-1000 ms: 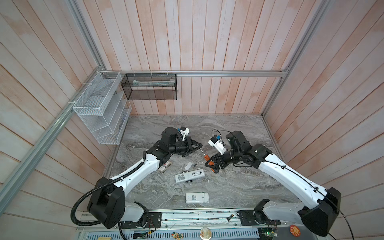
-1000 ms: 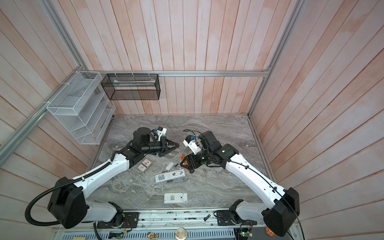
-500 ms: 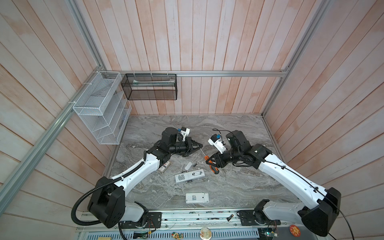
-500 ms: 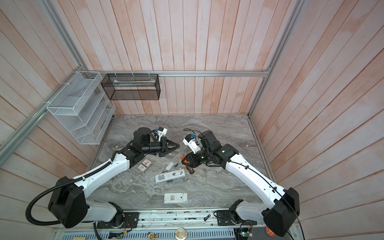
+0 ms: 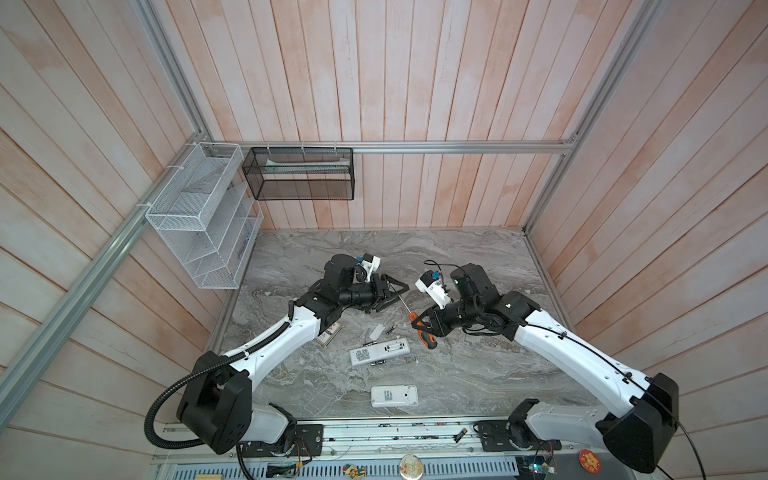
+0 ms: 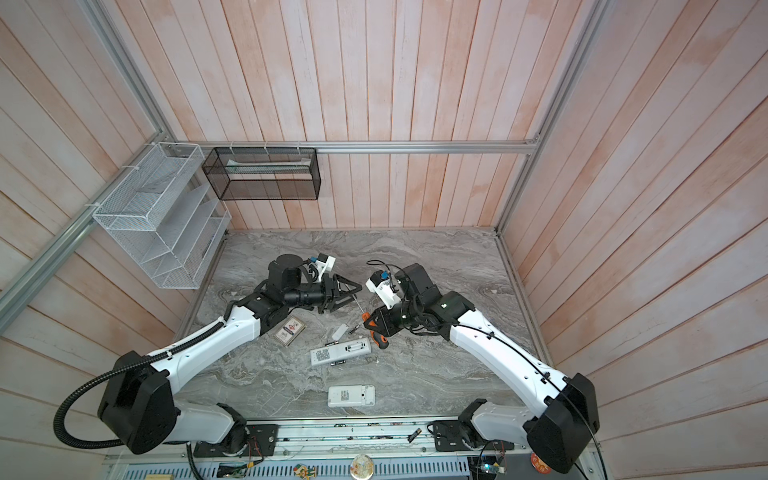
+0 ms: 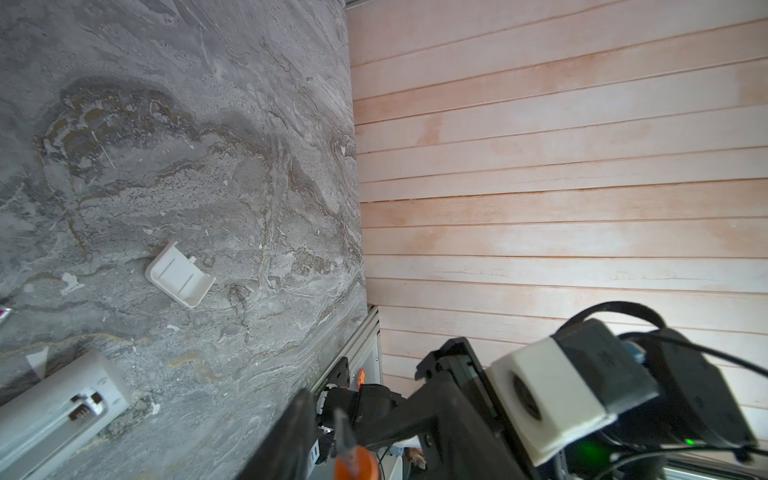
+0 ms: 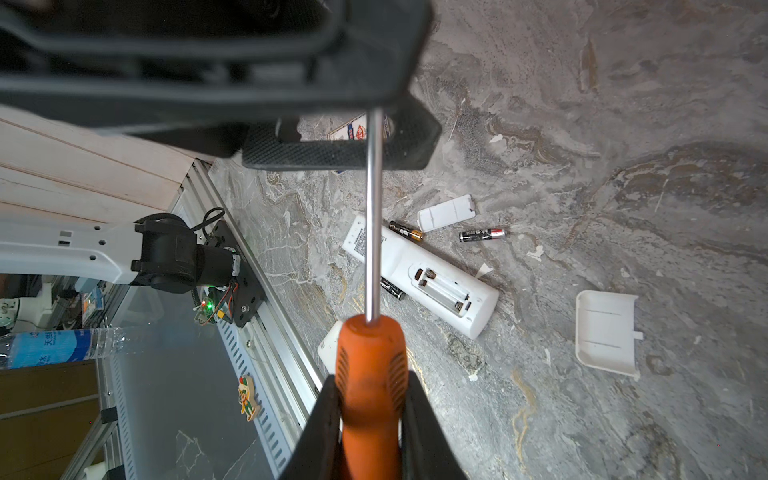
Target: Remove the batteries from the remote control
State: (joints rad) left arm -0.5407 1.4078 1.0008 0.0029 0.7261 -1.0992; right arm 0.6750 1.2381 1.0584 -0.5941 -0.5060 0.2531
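Your right gripper (image 8: 371, 392) is clamped on the orange handle of the screwdriver (image 8: 372, 266), around the upper middle of the grip, so the long shaft works as a lever. Its tip sits between the spread fingers of your left gripper (image 5: 397, 296), which stands wide and holds nothing. I cannot tell whether the tip touches a pad. Pull either arm sideways and the shaft may snag a finger and twist in the right jaws.

Three batteries lie loose near the middle of the bench (image 5: 478, 365). One (image 8: 406, 231) and another (image 8: 392, 289) touch or nearly touch the long sides of the remote (image 8: 407, 257), and a third (image 8: 482, 235) lies beside the small cover (image 8: 446, 212). A careless sweep of the tool could send them rolling toward the front edge. The remote's bay is open and looks empty. Whether the second remote (image 5: 394, 395), near the front edge, holds cells I cannot tell.

The handle is ribbed and looks rubbery, the shaft thin, round, polished steel. The batteries are slim, glossy black cylinders, the remotes and the large cover (image 8: 606, 332) smooth white plastic, the bench a flat, grey, veined stone pattern
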